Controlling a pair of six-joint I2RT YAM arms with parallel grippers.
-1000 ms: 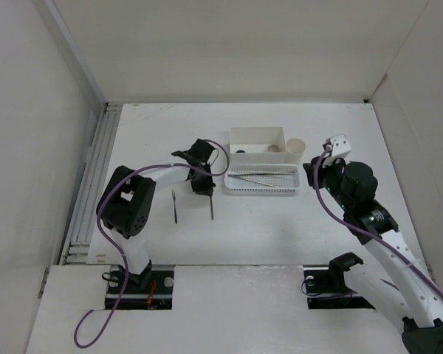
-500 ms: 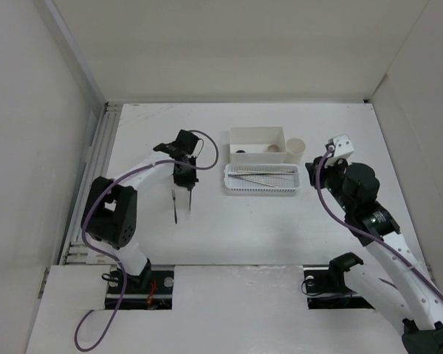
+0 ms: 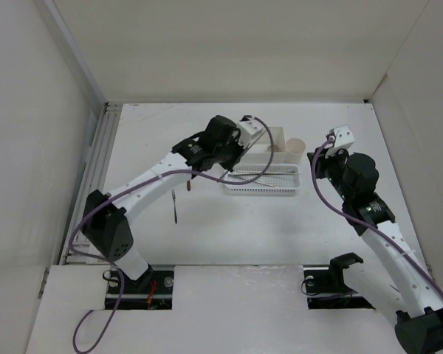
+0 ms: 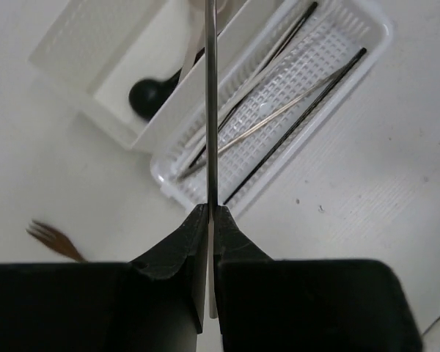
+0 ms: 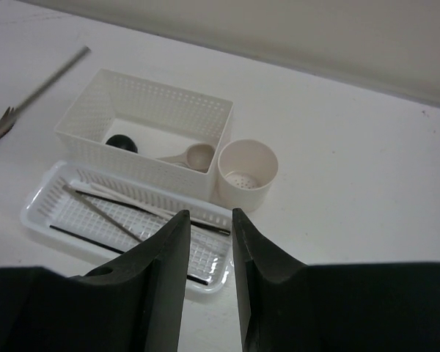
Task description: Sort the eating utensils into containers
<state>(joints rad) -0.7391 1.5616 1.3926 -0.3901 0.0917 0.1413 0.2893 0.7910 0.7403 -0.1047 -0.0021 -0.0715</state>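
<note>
My left gripper [image 4: 209, 211] is shut on a thin silvery chopstick [image 4: 211, 103], held above the left end of the white perforated basket [image 4: 352, 81]. It also shows in the top view [image 3: 213, 158], beside the white box [image 3: 278, 131]. Several dark and silvery chopsticks [image 4: 279, 117] lie in the basket [image 3: 262, 193]. The box holds a cream spoon [image 5: 191, 156] and a black round item [image 5: 120, 143]. The cream cup [image 5: 247, 173] stands to the right of the box. My right gripper [image 5: 205, 220] is open and empty, to the right of the basket and cup.
A small brown fork [image 3: 187, 186] lies on the table left of the basket, also in the left wrist view [image 4: 55, 238]. A dark thin utensil [image 3: 175, 206] lies nearer the front. White walls enclose the table; a ribbed rail [image 3: 96, 177] runs along the left edge.
My left arm has swung from the table's left-middle right and back to the box and basket, carrying the chopstick up off the table. The right arm has shifted only slightly.
</note>
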